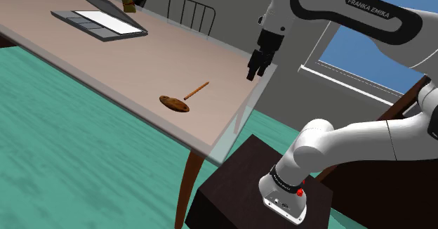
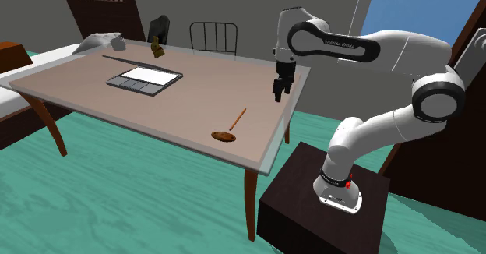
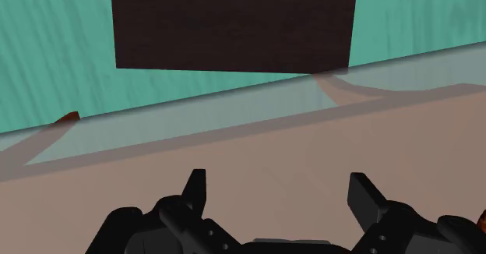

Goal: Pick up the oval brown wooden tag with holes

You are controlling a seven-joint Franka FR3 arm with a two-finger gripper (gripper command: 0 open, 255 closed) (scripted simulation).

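An oval brown tag with holes (image 1: 173, 103) lies flat on the table (image 1: 105, 59) near its front edge, also seen as the tag (image 2: 223, 136) in the second exterior view. My black gripper (image 1: 254, 72) hangs above the table near the middle of the edge facing the stand, well to the shoulder view's right of the tag and apart from it. In the wrist view the gripper (image 3: 279, 188) stands open with nothing between its fingers, over bare tabletop beside the glassy table edge (image 3: 234, 112). The gripper (image 2: 277, 95) is seen high over the table.
A thin brown stick (image 1: 196, 90) lies just beyond the tag. A grey laptop-like slab (image 1: 98, 22) and a small brown figure (image 1: 129, 1) sit far back. A chair (image 1: 191, 13) stands behind the table. The dark stand (image 3: 234, 22) is on the teal floor (image 1: 63, 164).
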